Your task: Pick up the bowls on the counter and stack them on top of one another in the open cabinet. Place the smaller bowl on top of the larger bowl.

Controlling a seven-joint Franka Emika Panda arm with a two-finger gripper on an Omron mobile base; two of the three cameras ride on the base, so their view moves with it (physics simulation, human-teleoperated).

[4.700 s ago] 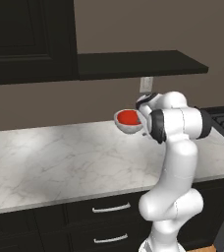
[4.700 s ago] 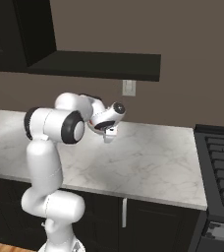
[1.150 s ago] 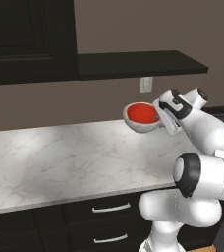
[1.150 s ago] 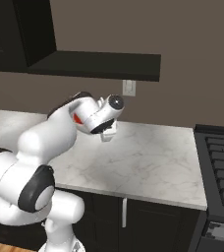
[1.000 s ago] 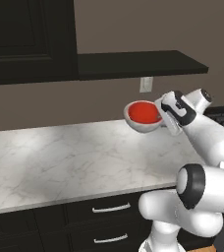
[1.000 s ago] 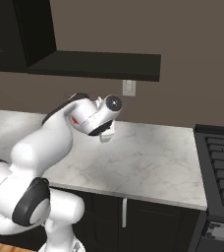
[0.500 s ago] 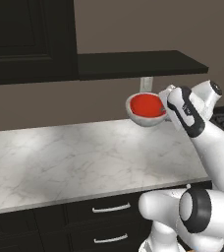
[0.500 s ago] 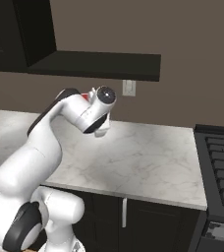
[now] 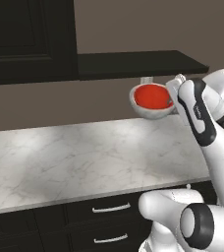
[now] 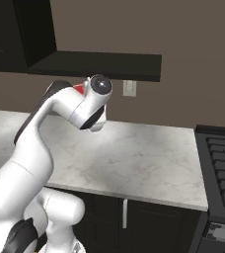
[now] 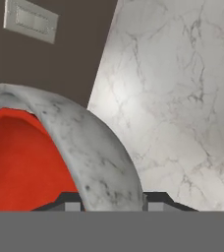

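Red bowl [image 9: 153,96] nested in speckled bowl [image 9: 147,109]; jaws prob. clamp its rim, above counter [image 9: 74,160].

Brown wall [image 10: 183,39] (plain) with a wall outlet [image 10: 129,88]; black stove [image 10: 223,168].

A bright red round bowl [image 9: 152,95] nests in a white, grey-speckled stone-like bowl [image 9: 151,111]; the long marble counter [image 9: 79,162] is white, faintly grey-veined; the flat shelf board [image 9: 133,64] is black.
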